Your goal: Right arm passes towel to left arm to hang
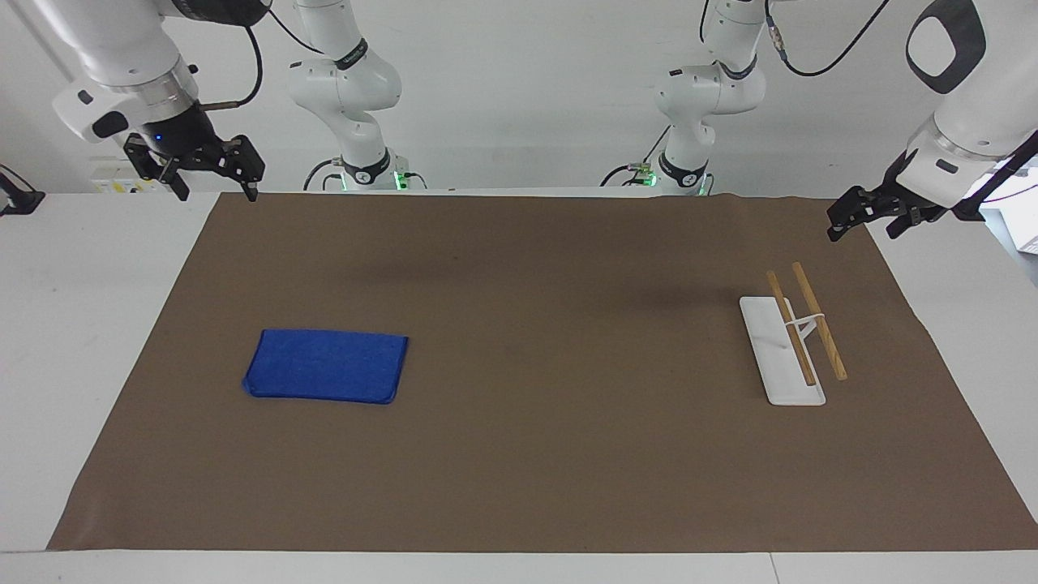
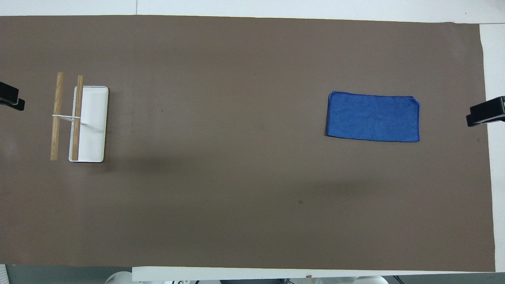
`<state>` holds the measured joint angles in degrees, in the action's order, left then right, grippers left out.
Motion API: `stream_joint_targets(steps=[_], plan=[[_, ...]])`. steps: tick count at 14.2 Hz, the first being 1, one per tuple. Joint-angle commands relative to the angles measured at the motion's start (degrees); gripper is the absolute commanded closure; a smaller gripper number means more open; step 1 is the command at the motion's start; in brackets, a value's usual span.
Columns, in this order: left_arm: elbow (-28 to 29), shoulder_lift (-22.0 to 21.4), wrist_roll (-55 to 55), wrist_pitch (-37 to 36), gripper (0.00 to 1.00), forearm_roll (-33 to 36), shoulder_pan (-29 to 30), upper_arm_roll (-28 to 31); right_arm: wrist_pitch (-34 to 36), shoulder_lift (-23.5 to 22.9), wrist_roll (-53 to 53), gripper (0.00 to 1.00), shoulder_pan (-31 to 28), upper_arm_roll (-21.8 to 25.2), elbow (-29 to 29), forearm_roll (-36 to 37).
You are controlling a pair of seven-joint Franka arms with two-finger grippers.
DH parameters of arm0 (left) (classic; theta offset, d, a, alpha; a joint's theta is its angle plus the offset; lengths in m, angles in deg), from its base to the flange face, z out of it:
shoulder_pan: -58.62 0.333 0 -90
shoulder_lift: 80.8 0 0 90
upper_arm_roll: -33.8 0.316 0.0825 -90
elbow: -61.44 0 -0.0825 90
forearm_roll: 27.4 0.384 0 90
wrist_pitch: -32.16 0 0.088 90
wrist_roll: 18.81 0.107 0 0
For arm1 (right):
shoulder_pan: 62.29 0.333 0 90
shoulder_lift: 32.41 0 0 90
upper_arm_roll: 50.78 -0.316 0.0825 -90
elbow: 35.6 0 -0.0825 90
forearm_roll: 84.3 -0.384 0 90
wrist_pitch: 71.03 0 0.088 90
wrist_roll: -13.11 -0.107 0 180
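My right gripper [image 1: 212, 174] hangs at the upper left of the facing view, raised over the corner of the brown mat [image 1: 519, 454] at the right arm's end of the table, its fingers spread wide with nothing between them. The towel [image 1: 327, 365] lies in the lower left part of that view, flat on the mat as a folded blue rectangle, well apart from my right gripper and below it in the frame. In the overhead view the towel [image 2: 373, 116] sits at the right of the frame, a little above the middle, and only the dark tip of my right gripper [image 2: 486, 111] pokes in at the right edge, level with the towel and clear of it.

My left gripper [image 1: 872, 212] hangs at the upper right of the facing view, over the mat's edge at the left arm's end, also open and empty. Just below it in the frame stands the rack [image 1: 793, 338], a white base carrying two wooden rods side by side. In the overhead view the rack [image 2: 79, 118] is at the left, and my left gripper [image 2: 11, 96] shows only as a dark tip at the left edge beside it. The towel and the rack are well apart, toward opposite ends of the mat
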<state>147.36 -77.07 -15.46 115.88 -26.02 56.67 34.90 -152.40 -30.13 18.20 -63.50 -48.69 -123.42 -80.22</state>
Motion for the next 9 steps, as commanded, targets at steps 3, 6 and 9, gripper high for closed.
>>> stream_joint_targets(steps=[3,6,9], plan=[[1.45,-1.27,0.26,-0.05,0.00,1.17,-0.17,0.13,-0.11,0.01,1.41,0.00,-0.55,-0.24,-0.24,0.15],[1.45,-1.27,0.26,-0.05,0.00,1.17,-0.17,0.13,0.15,0.27,1.33,0.00,-0.63,-0.16,-0.60,-0.12],[1.45,-1.27,0.26,0.03,0.00,1.17,-0.17,0.13,-0.11,0.45,1.58,0.00,-0.81,-0.07,-0.86,-0.21]])
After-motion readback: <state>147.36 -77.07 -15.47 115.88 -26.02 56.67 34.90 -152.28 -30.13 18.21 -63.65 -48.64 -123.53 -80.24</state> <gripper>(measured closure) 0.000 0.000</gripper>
